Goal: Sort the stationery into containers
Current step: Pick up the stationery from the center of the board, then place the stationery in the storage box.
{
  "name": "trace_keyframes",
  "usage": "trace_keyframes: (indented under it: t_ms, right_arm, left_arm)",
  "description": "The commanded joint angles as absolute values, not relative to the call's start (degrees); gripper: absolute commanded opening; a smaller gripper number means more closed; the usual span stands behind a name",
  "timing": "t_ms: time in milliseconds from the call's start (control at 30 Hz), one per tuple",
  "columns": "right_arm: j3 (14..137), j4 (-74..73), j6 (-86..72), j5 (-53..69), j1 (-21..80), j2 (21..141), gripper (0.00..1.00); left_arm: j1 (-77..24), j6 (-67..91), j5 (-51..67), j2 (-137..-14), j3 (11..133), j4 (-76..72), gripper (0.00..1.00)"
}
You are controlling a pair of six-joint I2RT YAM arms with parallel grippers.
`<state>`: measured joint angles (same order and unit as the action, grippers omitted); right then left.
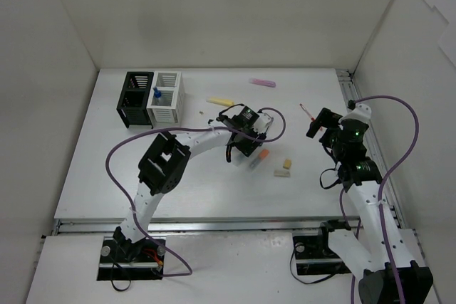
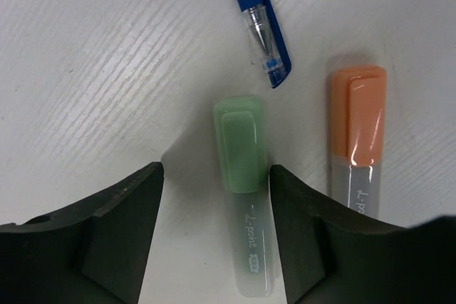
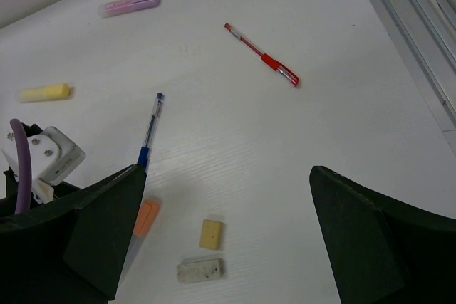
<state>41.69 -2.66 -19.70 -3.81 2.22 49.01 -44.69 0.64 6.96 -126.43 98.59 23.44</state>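
My left gripper (image 2: 217, 176) is open and low over the table, its fingers either side of the green-capped highlighter (image 2: 242, 176), which lies flat close to the right finger. A blue pen (image 2: 260, 26) and the orange-capped highlighter (image 2: 356, 133) lie just beyond. In the top view the left gripper (image 1: 246, 144) is mid-table. My right gripper (image 1: 318, 124) is open and empty, raised at the right. To the front-left of it lie two beige erasers (image 3: 211, 234) (image 3: 200, 270). The black (image 1: 135, 97) and white (image 1: 165, 96) containers stand at the back left, with a blue-capped marker (image 1: 157, 94) in the white one.
A yellow highlighter (image 1: 219, 101), a pink highlighter (image 1: 262, 82) and a red pen (image 1: 308, 112) lie loose towards the back of the table. White walls close in the left, back and right. A metal rail (image 1: 347, 94) runs along the right edge.
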Motion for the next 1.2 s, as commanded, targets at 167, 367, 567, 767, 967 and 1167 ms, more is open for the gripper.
trace_keyframes:
  t_ms: [167,367,567,767,967,1167]
  right_arm:
    - [41.75,0.35,-20.22,-3.60,2.02,48.34,0.98]
    - [41.31,0.35,-19.78,-3.69,2.11,47.37,0.98]
    - [41.22,0.35,-19.60,-2.90,2.11,46.50,0.98]
    - [41.66,0.35,-18.99,-3.34,2.02,47.11,0.98]
    - [41.92,1.67,-18.37,-3.16,2.11,48.95,0.98]
    - [42.45,3.68,-17.40,-2.55,2.11,50.18,0.98]
  left_arm:
    - [-45.35,-2.11,6.16,-126.12,100.11,22.94,0.28]
    - [-44.82,-2.02,4.75,-124.37,99.58,22.94,0.14]
    - [-42.80,-1.14,1.67,-118.67,97.65,21.63,0.00]
    - [-36.93,-1.49,1.32,-105.57,92.20,14.51,0.00]
    - [-29.45,2.02,0.62,-93.89,85.18,0.83,0.00]
    - [-21.54,3.16,-3.34,-95.17,86.30,-6.67,0.00]
